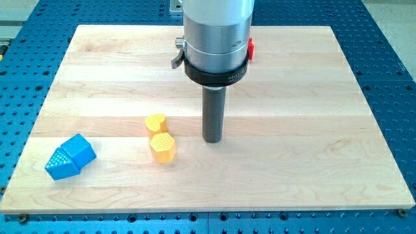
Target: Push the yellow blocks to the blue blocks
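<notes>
So my tip (212, 140), the bottom end of the dark rod, sits on the pale wooden board (312, 130) around the middle, a bit toward the view's bottom edge. No jaws here, it's just a plain rod, nothing to open or close.

Just to the view's left of the tip are two yellow plastic blocks: a yellow heart-shaped block (155, 123) and, right below it and about touching, a yellow hexagon-ish block (162, 147). The tip is near them but not touching.

Way over by the board's bottom-left corner sit two blue plastic blocks pressed together: a blue cube-like block (82, 150) and a blue triangular block (60, 164). Well apart from the yellows.

A red block (250, 48) peeks out near the top edge, mostly hidden behind the big silver arm housing (216, 32), so I can't make out its shape. The housing is cut off at the view's top.
</notes>
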Available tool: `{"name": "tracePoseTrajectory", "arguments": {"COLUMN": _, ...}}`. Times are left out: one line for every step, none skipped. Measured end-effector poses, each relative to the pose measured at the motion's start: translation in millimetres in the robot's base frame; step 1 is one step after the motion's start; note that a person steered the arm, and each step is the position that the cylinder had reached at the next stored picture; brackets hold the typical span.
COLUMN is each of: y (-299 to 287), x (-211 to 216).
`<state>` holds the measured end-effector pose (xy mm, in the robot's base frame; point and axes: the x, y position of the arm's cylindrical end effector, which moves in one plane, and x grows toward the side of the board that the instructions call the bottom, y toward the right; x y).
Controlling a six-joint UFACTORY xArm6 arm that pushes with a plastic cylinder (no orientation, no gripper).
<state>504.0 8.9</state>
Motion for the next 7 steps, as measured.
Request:
{"name": "tracePoseTrajectory", "arguments": {"y": 0, "x": 0}}
{"name": "tracePoseTrajectory", "arguments": {"y": -2, "x": 16}}
{"name": "tracePoseTrajectory", "arguments": {"y": -31, "x": 51}}
{"name": "tracePoseTrajectory", "arguments": {"y": -52, "x": 61}}
{"name": "tracePoseTrajectory", "arguments": {"y": -50, "x": 43}}
{"name": "tracePoseTrajectory", "arguments": {"y": -61, "x": 26}}
{"name": "tracePoseTrajectory", "arguments": {"y": -110, "x": 53}}
